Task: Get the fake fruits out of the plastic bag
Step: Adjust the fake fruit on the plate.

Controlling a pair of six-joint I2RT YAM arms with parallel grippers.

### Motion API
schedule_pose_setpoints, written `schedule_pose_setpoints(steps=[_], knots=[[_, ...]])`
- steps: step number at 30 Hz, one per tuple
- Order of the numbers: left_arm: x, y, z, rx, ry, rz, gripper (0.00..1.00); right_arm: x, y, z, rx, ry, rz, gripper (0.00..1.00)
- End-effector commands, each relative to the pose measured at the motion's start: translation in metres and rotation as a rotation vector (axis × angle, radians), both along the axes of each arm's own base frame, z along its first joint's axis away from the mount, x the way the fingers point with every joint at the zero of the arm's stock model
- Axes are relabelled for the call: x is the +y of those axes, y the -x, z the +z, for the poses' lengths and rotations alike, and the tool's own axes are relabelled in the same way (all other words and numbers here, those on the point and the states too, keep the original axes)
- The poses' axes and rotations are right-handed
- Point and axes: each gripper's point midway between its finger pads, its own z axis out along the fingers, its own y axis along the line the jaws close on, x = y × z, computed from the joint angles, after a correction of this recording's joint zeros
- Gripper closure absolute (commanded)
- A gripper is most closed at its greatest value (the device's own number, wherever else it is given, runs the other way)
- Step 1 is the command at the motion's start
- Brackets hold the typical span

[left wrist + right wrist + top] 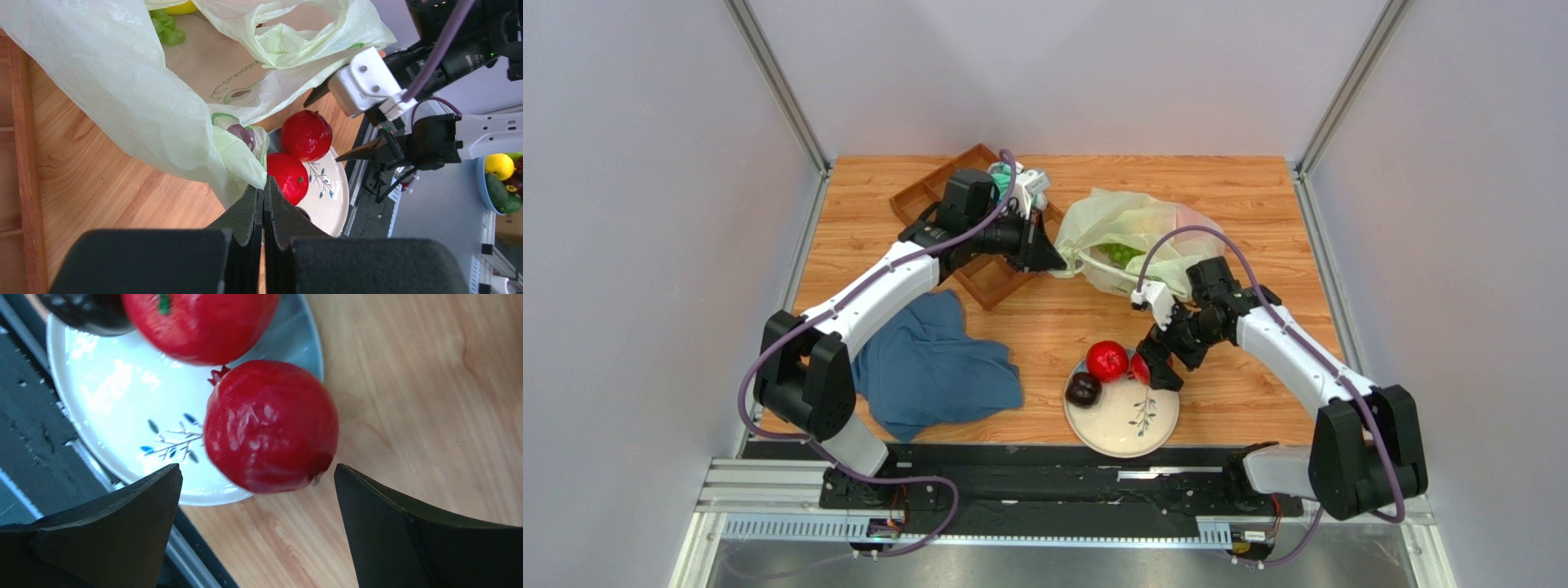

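Note:
The pale yellow-green plastic bag (1124, 227) lies at the back middle, with a green grape bunch (1120, 255) inside. My left gripper (1059, 265) is shut on the bag's edge (239, 159) and holds it up. In the left wrist view the grapes (166, 30) and a yellow fruit (181, 7) show in the bag's mouth. On the plate (1130, 429) lie a red fruit (1107, 360), a dark purple one (1084, 390) and a second red fruit (270, 425) at the rim. My right gripper (258, 473) is open just over that second fruit and does not touch it.
A dark blue cloth (934, 368) lies at the front left. A wooden tray (971, 288) stands at the back left under my left arm, with teal socks (1032, 186) in it. Grey walls close the table on three sides.

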Motion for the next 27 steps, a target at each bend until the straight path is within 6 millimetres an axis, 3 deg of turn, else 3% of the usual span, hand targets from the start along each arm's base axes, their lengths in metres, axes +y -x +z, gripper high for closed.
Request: schedule_pose_setpoints(steps=[1,8,11,14,18,20,22,24,27], knots=[[-0.005,-0.003,0.023,-0.069,0.036,-0.024,1.00,0.006,-0.035,-0.005,-0.090,-0.002,-0.030,0.00],[-0.001,0.002,0.020,-0.074,0.024,-0.023,1.00,0.014,-0.042,-0.014,-0.071,-0.013,0.001,0.22],[0.000,0.002,0.019,-0.076,0.021,-0.021,1.00,0.019,-0.043,-0.007,-0.062,-0.041,0.003,0.28],[-0.001,0.002,0.018,-0.071,0.021,-0.023,1.00,0.025,-0.041,-0.002,-0.058,-0.057,0.014,0.27],[-0.003,0.001,0.016,-0.058,0.025,-0.024,1.00,0.017,-0.038,0.003,-0.081,-0.014,0.005,0.10],[-0.004,0.001,0.016,-0.055,0.027,-0.025,1.00,0.011,-0.028,0.012,-0.082,0.002,0.015,0.05],[-0.004,0.000,0.017,-0.054,0.028,-0.025,1.00,0.012,-0.021,0.041,-0.139,-0.030,0.055,0.01],[-0.006,-0.001,0.016,-0.048,0.030,-0.026,1.00,0.010,0.005,0.062,-0.114,-0.050,0.139,0.00],[-0.007,-0.002,0.015,-0.041,0.034,-0.029,1.00,0.009,0.018,0.109,-0.186,-0.075,0.173,0.00]])
